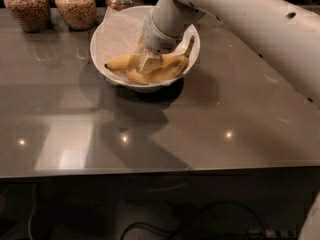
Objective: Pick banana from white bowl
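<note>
Where hand (148, 63) sits inside white bowl (94, 53), banana (120, 62) just beneath

No text, label or number reads anywhere here. The gripper (147, 63) is down inside the white bowl (96, 54), at twelve o'clock on the table.

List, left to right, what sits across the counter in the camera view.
Left jar → second jar → white bowl, with the pincer down inside it among the bananas.
</note>
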### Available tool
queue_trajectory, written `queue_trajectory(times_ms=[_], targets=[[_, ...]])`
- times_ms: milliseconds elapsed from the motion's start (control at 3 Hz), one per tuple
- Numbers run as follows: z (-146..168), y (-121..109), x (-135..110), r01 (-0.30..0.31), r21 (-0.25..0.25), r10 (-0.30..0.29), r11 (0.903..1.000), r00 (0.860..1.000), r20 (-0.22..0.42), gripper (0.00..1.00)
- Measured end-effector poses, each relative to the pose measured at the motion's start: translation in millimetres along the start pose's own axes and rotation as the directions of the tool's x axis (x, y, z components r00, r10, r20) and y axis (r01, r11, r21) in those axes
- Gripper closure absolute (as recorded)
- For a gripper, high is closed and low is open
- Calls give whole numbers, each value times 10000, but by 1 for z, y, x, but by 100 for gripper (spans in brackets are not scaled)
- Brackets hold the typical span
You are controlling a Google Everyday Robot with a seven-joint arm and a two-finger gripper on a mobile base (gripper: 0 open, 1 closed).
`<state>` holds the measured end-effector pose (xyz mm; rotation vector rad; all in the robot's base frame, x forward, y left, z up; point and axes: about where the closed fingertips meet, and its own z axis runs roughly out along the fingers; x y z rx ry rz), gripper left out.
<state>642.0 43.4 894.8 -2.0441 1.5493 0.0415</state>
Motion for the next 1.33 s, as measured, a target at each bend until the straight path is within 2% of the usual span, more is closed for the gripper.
queue_trajectory(times_ms=[333, 667, 1000, 1333], targets=[[-22, -13, -7, 171, 449, -164, 9988, 9997, -162, 100], [-46, -23, -14, 501, 703, -477, 9963, 9983, -348, 100], [-67, -27, -21, 1081, 782, -1059, 9911, 9939, -317, 100], [-86, -28, -32, 1700, 551, -1714, 9839, 9849, 232, 100]])
